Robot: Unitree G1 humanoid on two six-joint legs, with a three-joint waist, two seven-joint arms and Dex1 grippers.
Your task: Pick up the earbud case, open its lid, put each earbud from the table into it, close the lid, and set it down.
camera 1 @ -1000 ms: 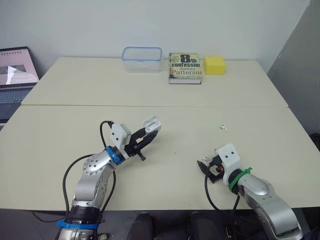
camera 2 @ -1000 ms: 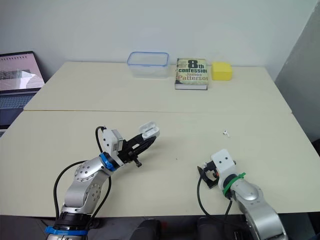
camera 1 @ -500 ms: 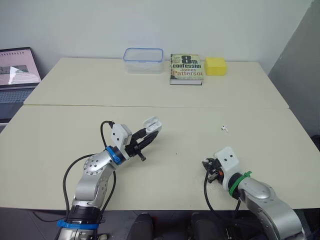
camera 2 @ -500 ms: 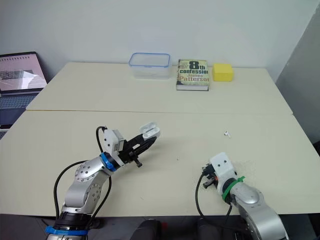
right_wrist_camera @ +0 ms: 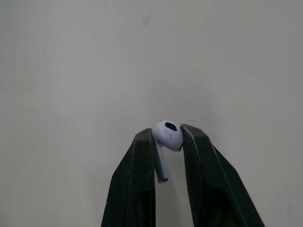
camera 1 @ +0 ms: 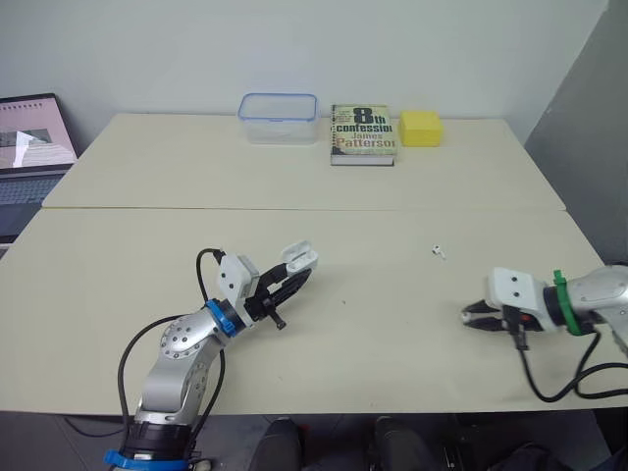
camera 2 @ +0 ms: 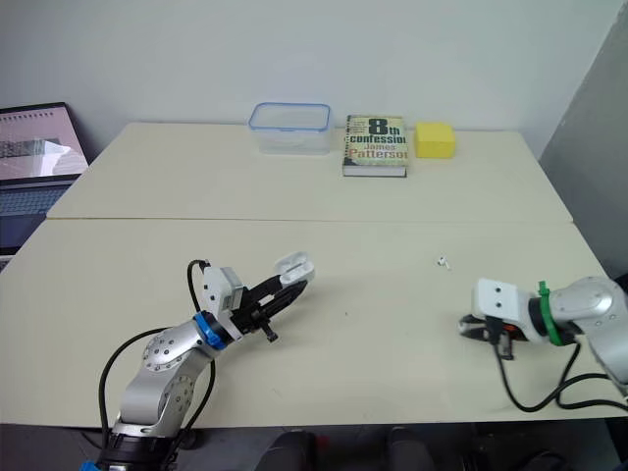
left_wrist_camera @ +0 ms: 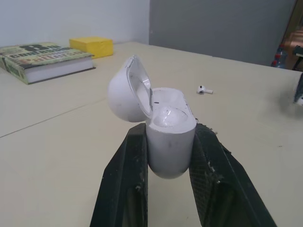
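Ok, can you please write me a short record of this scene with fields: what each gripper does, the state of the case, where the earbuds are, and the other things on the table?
left gripper: shut on the earbud case, held off the table
lid: open, tipped back
right gripper: shut on the held earbud, at the table's right side
second earbud: lying loose on the table, beyond the right gripper
far edge: clear container, book, yellow block
far left: laptop, open

Bright, diffuse light evenly washes the table (camera 1: pixel 392 255), shadows faint and soft, with mild sheen on the earbud case (left_wrist_camera: pixel 170 137) lid at eleven o'clock.
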